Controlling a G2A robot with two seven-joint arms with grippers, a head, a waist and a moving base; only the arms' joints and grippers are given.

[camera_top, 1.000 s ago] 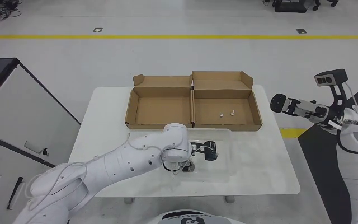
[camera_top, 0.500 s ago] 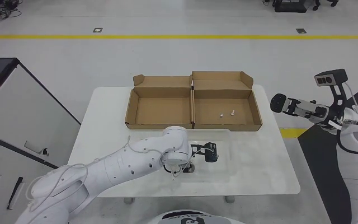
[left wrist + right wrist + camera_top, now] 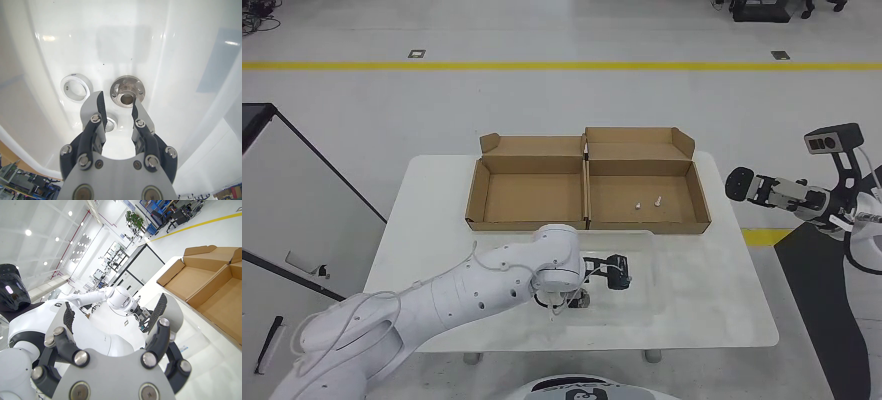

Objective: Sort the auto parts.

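Now, the flanged hub (image 3: 127,93) sits flat on the floor of the white tray (image 3: 121,43), bore facing straight up. It is round, so no long axis dictates the approach. The left gripper (image 3: 117,102) hangs right over it, fingers about half open and holding nothing. One pad (image 3: 134,111) looks to be at the hub's rim, though I cannot tell whether it touches, and the other pad (image 3: 100,106) stands clear on the far side. My read is that the hub lies just ahead of the fingertips and off-centre toward that first pad, so the grab needs a small forward nudge and a re-centring before the squeeze. A plain ring collar (image 3: 76,88) lies just beside the hub, apart from it, and a second ring (image 3: 112,123) peeks out from under the gripper, close enough to get snagged. From above, the left arm (image 3: 542,268) reaches across the worktop (image 3: 712,290), with the two open cardboard boxes at its 12 o'clock. The left box (image 3: 532,198) is bare, and the right box (image 3: 682,195) holds two small pale parts (image 3: 646,201). Well off at 3 o'clock, beyond the worktop's edge, the right gripper (image 3: 115,306) is spread open with nothing in it. The left arm is plainly nearer, so this pick looks to be its job.
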